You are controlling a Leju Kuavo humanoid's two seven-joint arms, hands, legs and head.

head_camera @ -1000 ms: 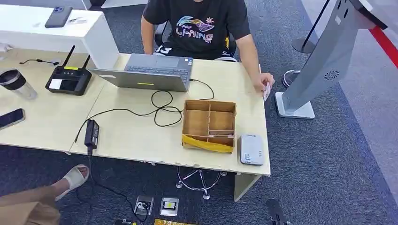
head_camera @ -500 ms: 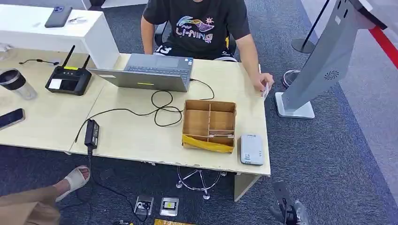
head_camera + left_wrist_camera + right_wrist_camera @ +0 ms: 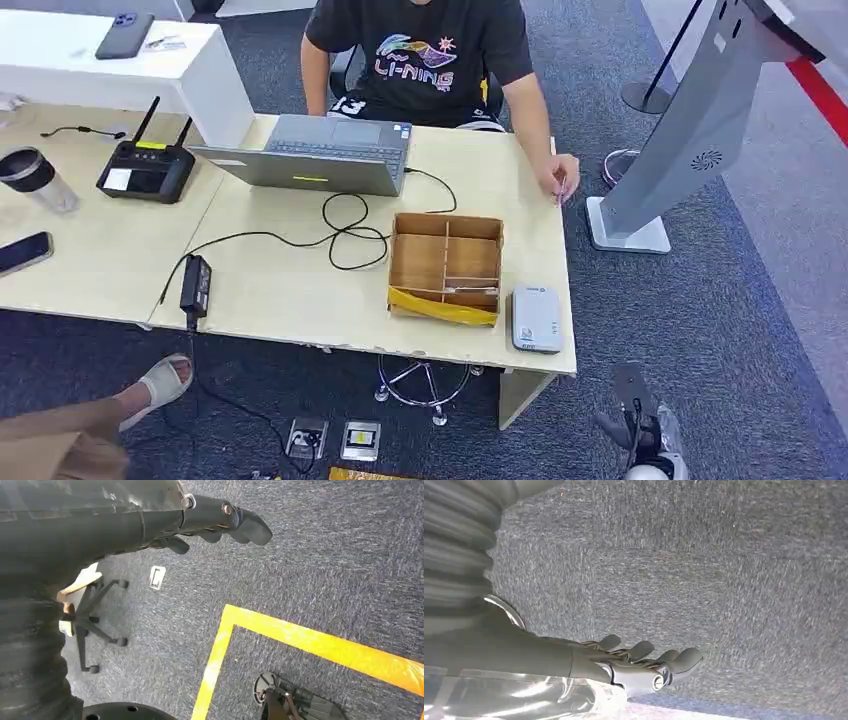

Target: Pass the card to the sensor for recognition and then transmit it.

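Observation:
A seated person holds a small white card (image 3: 563, 192) at the far right edge of the desk (image 3: 290, 290), apart from me. The grey-white card sensor (image 3: 536, 319) lies flat at the desk's near right corner, beside a wooden compartment box (image 3: 446, 266). My right hand (image 3: 638, 418) rises beside the desk's right end, below the sensor, with nothing in it. In the right wrist view this right hand (image 3: 644, 662) has its fingers stretched out over grey carpet. My left hand (image 3: 220, 520) hangs over the floor, fingers extended and holding nothing.
A laptop (image 3: 320, 155), looped cables (image 3: 345, 230) and a power adapter (image 3: 195, 283) lie on the desk. A grey kiosk stand (image 3: 680, 130) rises on the right. A sandalled foot (image 3: 155, 383) shows lower left. Yellow floor tape (image 3: 310, 640) and a chair base (image 3: 95, 625) lie below.
My right hand has come up into view at the lower right, moving up and rightward. The person has turned the card more edge-on. The desk things stay put.

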